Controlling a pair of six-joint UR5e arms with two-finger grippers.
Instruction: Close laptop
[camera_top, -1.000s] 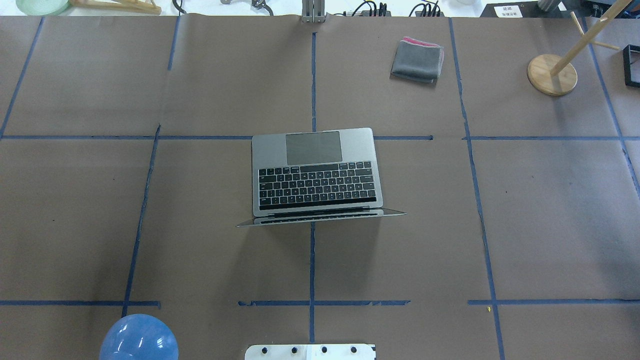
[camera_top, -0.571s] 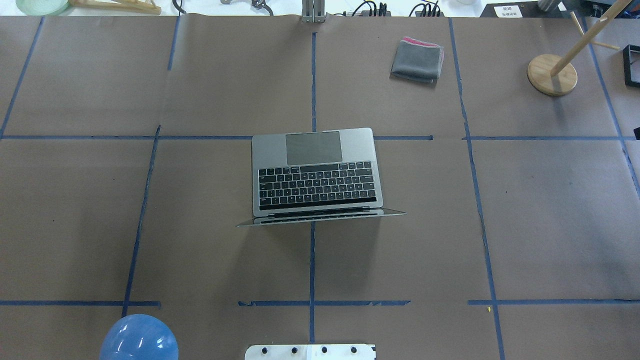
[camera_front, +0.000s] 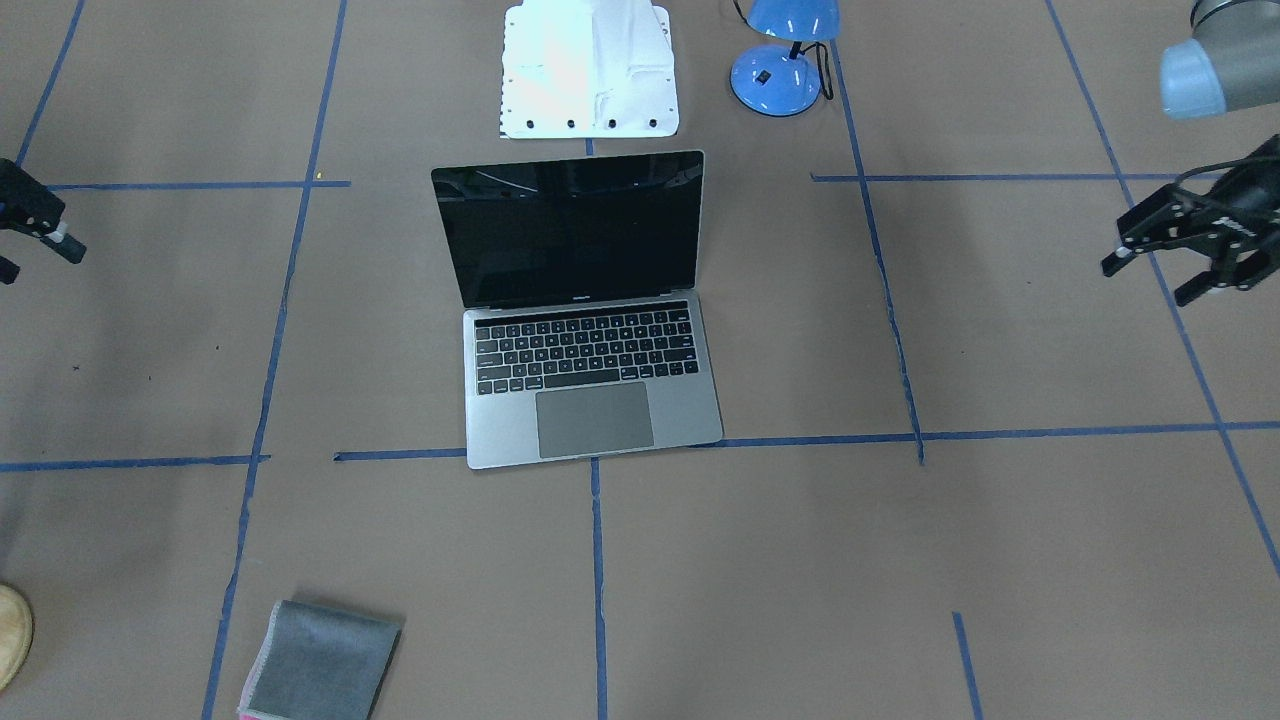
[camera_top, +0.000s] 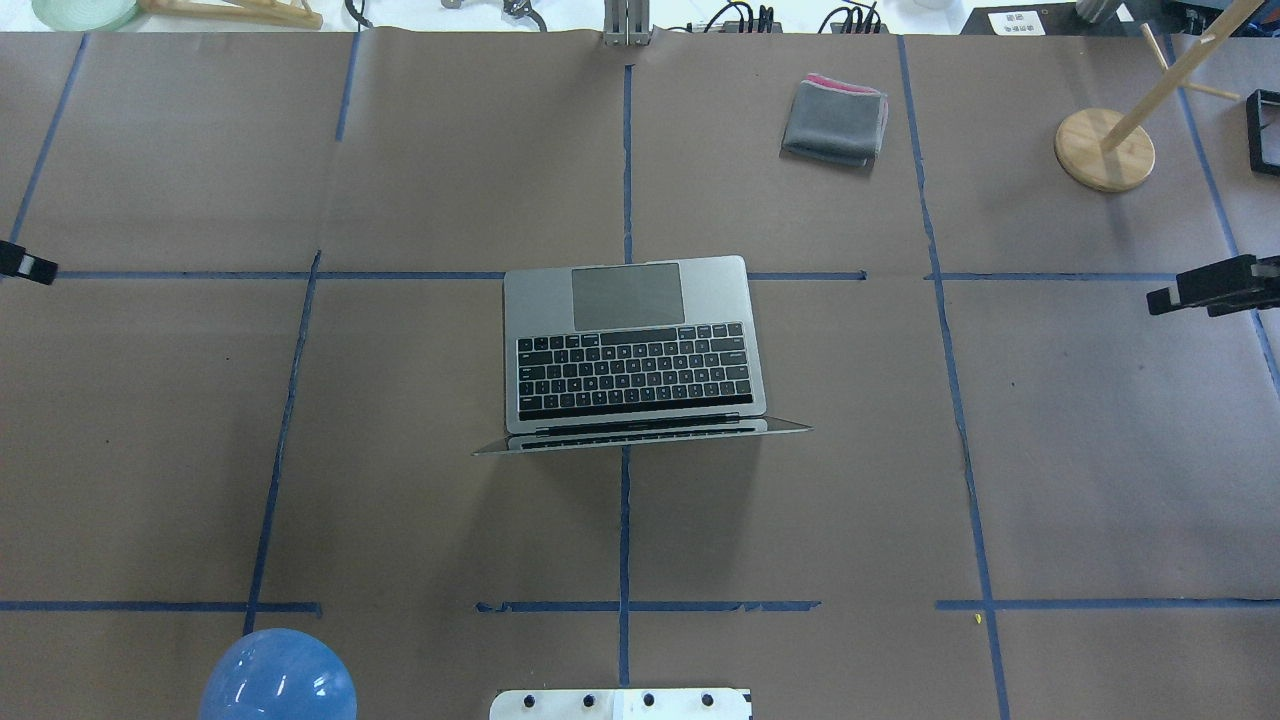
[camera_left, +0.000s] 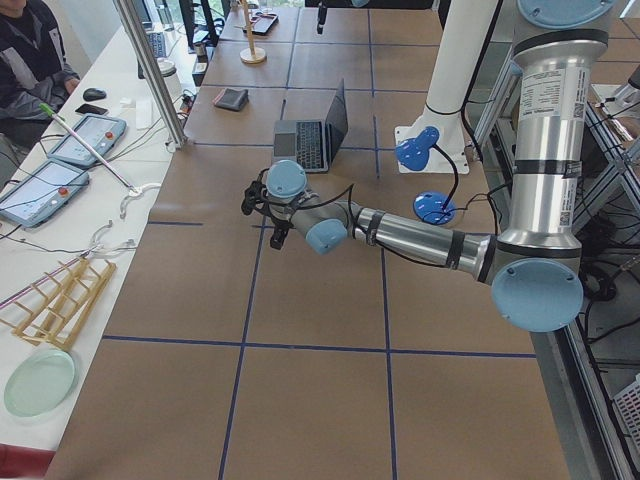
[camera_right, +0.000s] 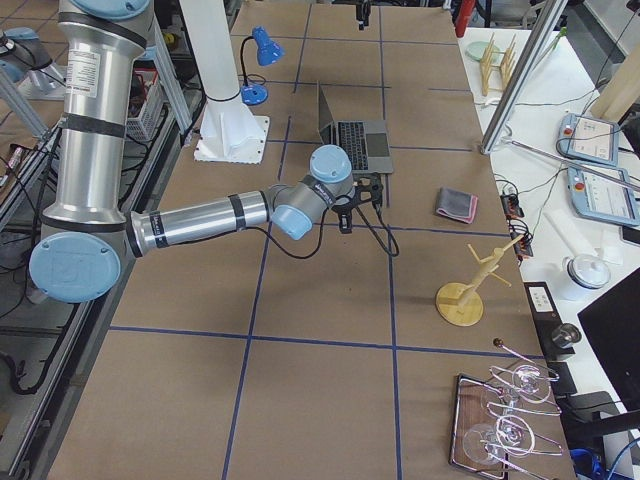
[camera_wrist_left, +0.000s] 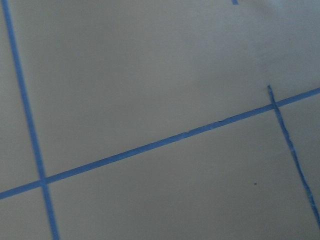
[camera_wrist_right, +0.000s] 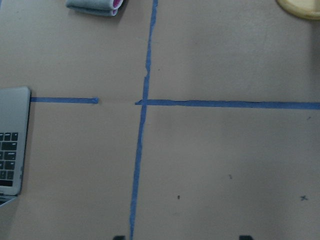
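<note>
Front-facing view: the laptop (camera_front: 585, 330) sits open at centre; left gripper (camera_front: 1150, 280) at right edge, right gripper (camera_front: 38, 258) at left edge, both spread, empty. Likely approach stage; next, reach behind and fold it shut.

**Cam layout, ref = laptop**

- Overhead: high behind the laptop (camera_top: 630, 345) hinge side, looking forward and down. Covers most of the table (camera_top: 1100, 450); lid seen edge-on.
- Front: opposite side, past the trackpad edge, steep down, facing the screen. Shares laptop, cloth (camera_front: 320, 660) and lamp (camera_front: 785, 60) with overhead, flipped.
- Exterior left and right: high at the two table ends, looking along the table. Laptop is small and mid-table in both.
- Left wrist: close to the table, facing down; only paper and tape (camera_wrist_left: 150, 147).
- Right wrist: close, facing down, right of the laptop. Laptop corner at frame left, cloth at top; shared with overhead, same orientation.
</note>
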